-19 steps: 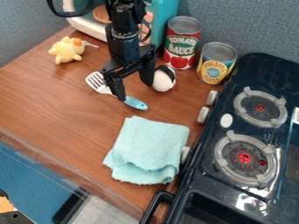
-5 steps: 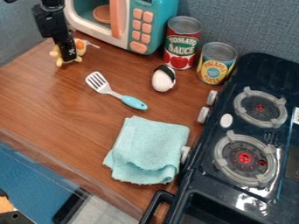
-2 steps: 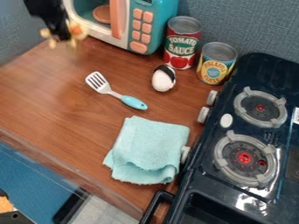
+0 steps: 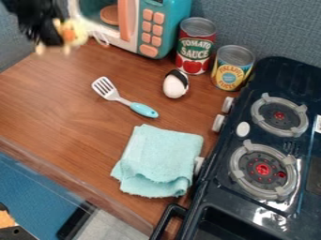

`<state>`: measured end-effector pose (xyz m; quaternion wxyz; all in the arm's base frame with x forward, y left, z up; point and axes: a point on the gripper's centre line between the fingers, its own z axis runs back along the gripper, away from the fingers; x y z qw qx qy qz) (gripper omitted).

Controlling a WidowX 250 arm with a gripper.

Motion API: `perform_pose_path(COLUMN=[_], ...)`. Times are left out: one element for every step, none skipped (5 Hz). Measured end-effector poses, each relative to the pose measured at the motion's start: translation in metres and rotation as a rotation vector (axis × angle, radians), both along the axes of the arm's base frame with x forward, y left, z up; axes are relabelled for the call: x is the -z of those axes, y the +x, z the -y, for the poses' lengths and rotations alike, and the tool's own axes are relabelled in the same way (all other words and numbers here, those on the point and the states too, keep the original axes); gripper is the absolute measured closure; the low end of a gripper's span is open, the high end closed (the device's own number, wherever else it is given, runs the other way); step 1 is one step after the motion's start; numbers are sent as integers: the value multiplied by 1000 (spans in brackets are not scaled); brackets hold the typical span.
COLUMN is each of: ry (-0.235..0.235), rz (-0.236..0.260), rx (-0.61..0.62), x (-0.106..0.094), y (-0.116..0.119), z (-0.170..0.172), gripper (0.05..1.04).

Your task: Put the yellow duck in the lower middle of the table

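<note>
One yellow duck (image 4: 76, 33) is hanging in the black gripper (image 4: 52, 39), clamped at its tips, raised off the table (image 4: 56, 103) at upper left of view. Duck's body is poking out picture-right of the gripper. Spatula (image 4: 145, 110) is lying well apart, near the cloth (image 4: 160, 159).

A: What moved?
B: End effector (image 4: 52, 38), from over the spatula (image 4: 119, 99) to upper left
A: And the yellow duck (image 4: 76, 33)?
B: Was sitting on the table (image 4: 56, 103), now lifted off, gripped in the air
</note>
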<state>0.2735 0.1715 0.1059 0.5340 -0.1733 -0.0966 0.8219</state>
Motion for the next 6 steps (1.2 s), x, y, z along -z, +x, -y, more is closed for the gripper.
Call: perform_pose_path(ry=[22, 29, 80, 107, 115, 128], rz=[-38, -72, -104, -154, -200, -239], rx=[123, 169, 210, 253, 256, 260], x=[21, 38, 52, 71, 85, 90], y=[-21, -38, -46, -50, -60, -65], z=[36, 54, 58, 61, 61, 58], gripper=[794, 794, 794, 794, 794, 730])
